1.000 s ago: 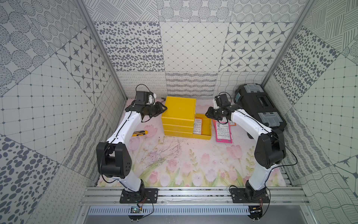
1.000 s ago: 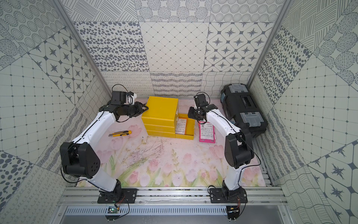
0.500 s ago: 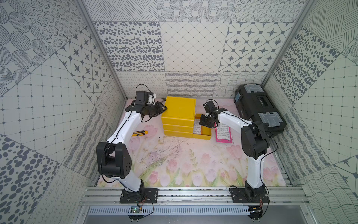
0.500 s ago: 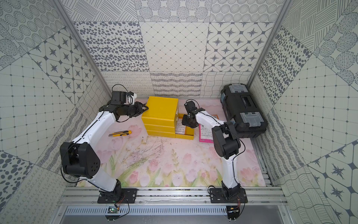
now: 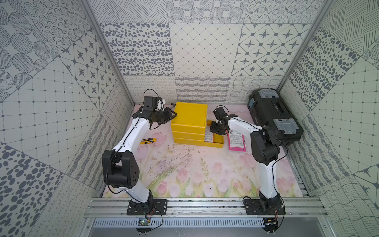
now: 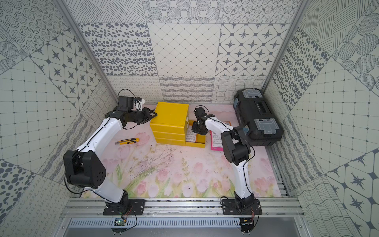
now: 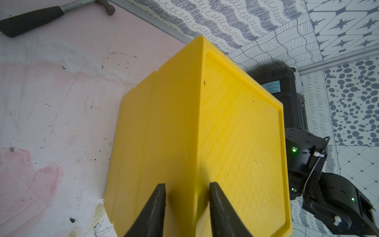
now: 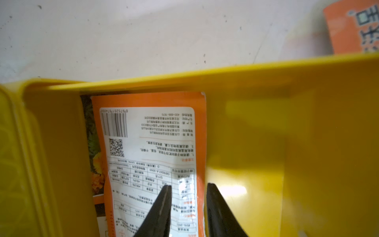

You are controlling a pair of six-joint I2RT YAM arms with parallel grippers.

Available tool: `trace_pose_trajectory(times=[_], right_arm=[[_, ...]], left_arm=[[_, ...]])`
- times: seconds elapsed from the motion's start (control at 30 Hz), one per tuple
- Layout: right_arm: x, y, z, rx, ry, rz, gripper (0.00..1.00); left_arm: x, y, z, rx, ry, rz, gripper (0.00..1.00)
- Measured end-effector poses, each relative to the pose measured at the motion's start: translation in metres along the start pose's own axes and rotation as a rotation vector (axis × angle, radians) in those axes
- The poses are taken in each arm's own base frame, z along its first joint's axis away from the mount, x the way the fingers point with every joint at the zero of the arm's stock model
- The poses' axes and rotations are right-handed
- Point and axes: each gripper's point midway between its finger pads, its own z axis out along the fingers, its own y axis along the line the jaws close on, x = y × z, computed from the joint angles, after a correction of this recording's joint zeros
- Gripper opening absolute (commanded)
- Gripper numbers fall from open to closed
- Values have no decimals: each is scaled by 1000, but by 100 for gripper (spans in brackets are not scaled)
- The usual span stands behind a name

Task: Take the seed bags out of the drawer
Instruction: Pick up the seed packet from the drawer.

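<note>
We are looking at a boxy bright-yellow plastic cabinet (image 5: 189,112) standing at the back of a flower-printed mat (image 5: 205,174). One shallow yellow drawer (image 5: 214,144) is standing pulled out on the right arm's side. Inside it an orange glossy seed packet (image 8: 147,143) is lying flat with its white printed label up. Under it a second packet (image 8: 92,147) is showing only a strip of flower photo.

The right gripper (image 8: 187,185) is reaching down into the drawer with its jaws parted. One finger is hovering over the label and the other over the bare drawer floor. The packet's long edge is lying between them, not pinched. In both top views the right wrist is covering much of the drawer.

A pink-magenta packet (image 5: 236,140) is lying on the mat just beside the drawer. Another orange packet (image 8: 348,26) is lying beyond the drawer's wall.

The left gripper (image 7: 186,184) is sitting astride an upper edge of the cabinet, its fingers a little apart. Whether they are squeezing it we cannot tell.

A black toolbox with grey latches (image 5: 272,117) is resting near the right wall. A yellow-black utility knife (image 5: 148,140) is lying near the left arm, and a hammer (image 7: 51,16) behind the cabinet. The twigs (image 5: 174,158) in front are printed on the mat.
</note>
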Motion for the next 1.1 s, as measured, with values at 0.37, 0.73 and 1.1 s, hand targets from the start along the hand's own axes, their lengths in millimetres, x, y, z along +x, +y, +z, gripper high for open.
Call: trace_pose_trajectory(times=[0.37,0.73,1.1], right_arm=[[2,1,2,16,6,-14,13],[2,1,2,16,6,-16,0],[-7,13,-23,-27,-33,-30,0]], left_arm=[[0,0,0,0,0,0,38],[0,0,0,0,0,0,38],[0,0,0,0,0,0,38]])
